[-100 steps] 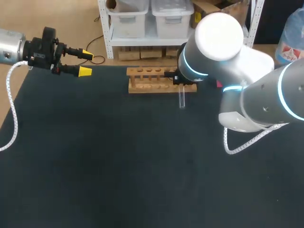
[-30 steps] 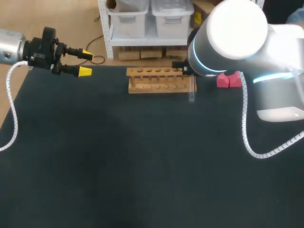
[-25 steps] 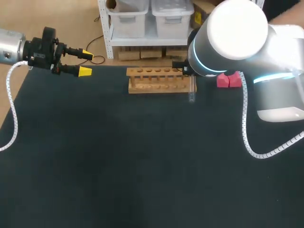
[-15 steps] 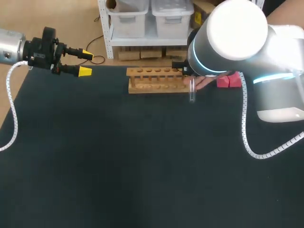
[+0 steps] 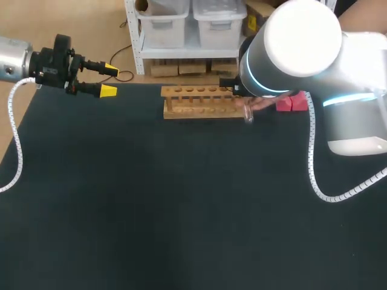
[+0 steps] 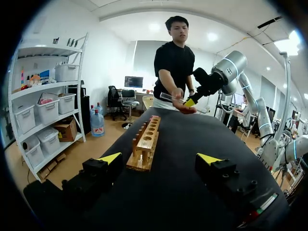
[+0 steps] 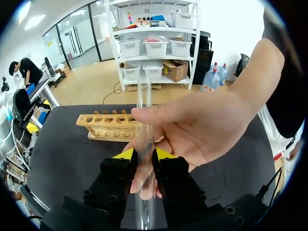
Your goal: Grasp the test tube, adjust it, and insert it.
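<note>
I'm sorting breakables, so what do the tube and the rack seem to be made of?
The tube is clear and glossy, with things behind showing through: glass or clear plastic, can't tell which. The rack looks like pale bare wood, matte, with drilled round holes.

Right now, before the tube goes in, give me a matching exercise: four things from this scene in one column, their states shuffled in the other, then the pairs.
1. test tube
2. wooden rack
3. left gripper
4. person's hand

A. open, holding nothing
B. standing on the table, no tube in it
C. held in the right gripper
D. grasping the tube just beyond that gripper

Pairs: 1-C, 2-B, 3-A, 4-D
</note>
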You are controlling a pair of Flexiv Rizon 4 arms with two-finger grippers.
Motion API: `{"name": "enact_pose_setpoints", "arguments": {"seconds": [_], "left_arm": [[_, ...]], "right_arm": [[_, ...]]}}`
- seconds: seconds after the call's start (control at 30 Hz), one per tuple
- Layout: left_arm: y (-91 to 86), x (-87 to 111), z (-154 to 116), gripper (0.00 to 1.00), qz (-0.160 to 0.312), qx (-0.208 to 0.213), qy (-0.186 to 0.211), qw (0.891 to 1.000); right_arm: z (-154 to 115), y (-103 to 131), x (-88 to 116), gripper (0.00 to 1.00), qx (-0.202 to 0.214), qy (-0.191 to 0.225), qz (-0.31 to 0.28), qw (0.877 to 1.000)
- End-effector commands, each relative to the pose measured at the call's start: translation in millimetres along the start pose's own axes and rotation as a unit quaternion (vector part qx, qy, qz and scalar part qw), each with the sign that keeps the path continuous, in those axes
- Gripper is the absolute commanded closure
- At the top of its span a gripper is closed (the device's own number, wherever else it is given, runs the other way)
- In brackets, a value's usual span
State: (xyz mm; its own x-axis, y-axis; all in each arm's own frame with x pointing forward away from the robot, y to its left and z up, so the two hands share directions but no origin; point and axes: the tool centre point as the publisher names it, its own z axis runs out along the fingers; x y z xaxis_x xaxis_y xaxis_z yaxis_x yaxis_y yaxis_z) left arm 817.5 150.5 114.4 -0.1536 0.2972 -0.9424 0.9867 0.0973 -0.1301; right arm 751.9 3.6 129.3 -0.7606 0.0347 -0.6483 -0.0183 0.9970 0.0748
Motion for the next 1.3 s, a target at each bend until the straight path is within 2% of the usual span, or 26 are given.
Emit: {"name": "enact_pose_setpoints", "arguments": {"seconds": [0.03, 0.47, 0.63, 0.87, 1.3], "left_arm": [[-0.2, 0.9, -0.1, 0.0, 0.001, 0.0, -0.001, 1.0], [-0.2, 0.9, -0.1, 0.0, 0.001, 0.0, -0.001, 1.0], [-0.2, 0.9, -0.1, 0.0, 0.001, 0.0, -0.001, 1.0], [-0.2, 0.9, -0.1, 0.0, 0.001, 0.0, -0.001, 1.0], [-0.2, 0.9, -0.1, 0.0, 0.001, 0.0, -0.001, 1.0]], "right_arm": [[-0.3, -0.3, 1.6, 1.0, 0.0, -0.004, 0.001, 1.0], [-0.3, -0.3, 1.6, 1.0, 0.0, -0.004, 0.001, 1.0], [18.5, 4.9, 6.4, 1.0, 0.005, 0.005, -0.023, 1.0], [44.3, 9.9, 17.7, 1.0, 0.009, 0.026, -0.018, 0.999], [70.9, 11.8, 9.6, 1.0, 0.009, 0.033, -0.022, 0.999]]}}
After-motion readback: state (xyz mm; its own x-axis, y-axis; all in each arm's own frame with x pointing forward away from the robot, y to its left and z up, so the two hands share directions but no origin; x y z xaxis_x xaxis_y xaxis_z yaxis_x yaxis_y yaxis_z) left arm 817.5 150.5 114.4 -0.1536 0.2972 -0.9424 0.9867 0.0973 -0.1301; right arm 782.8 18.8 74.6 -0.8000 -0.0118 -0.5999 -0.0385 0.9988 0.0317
